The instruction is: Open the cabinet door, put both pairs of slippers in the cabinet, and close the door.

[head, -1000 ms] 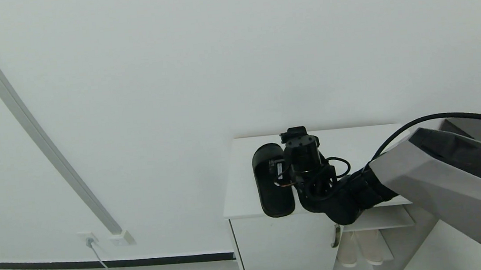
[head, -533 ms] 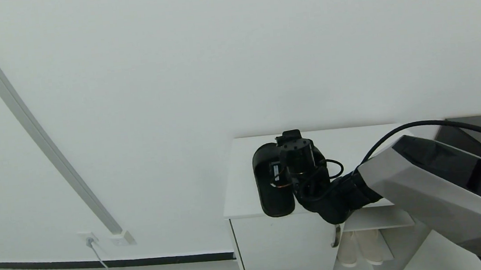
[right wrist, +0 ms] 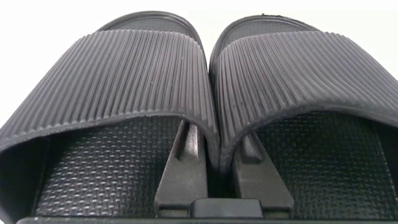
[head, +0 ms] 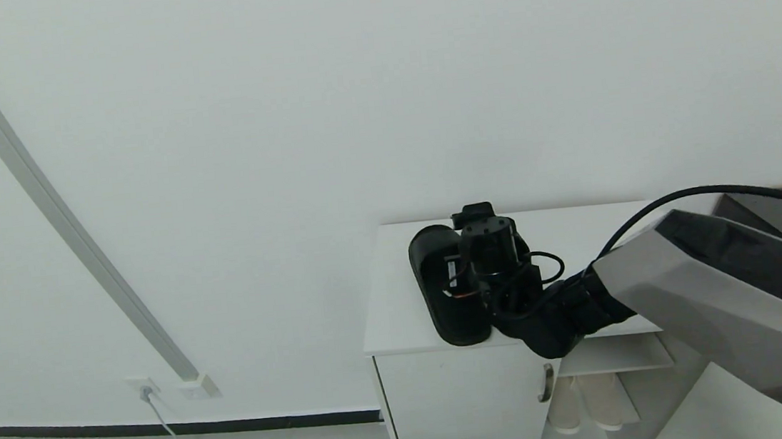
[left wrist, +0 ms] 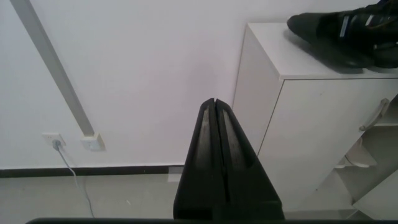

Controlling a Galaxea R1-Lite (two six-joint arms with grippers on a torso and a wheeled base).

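The right claw (right wrist: 216,149) is clamped on the black slippers (right wrist: 143,74), one finger inside each shoe, pinching the two inner walls together. Over the last second it's tugged the pair back and twisted it a bit, so the near end no longer pokes past the front edge of the cabinet (head: 453,414) top, and I'd guess the pick-up is just starting. They're ribbed-strap slides lying side by side up there; the white pair (head: 584,402) already sits on a shelf inside, and the left claw (left wrist: 214,124) hangs off to the side, fingers pressed together.
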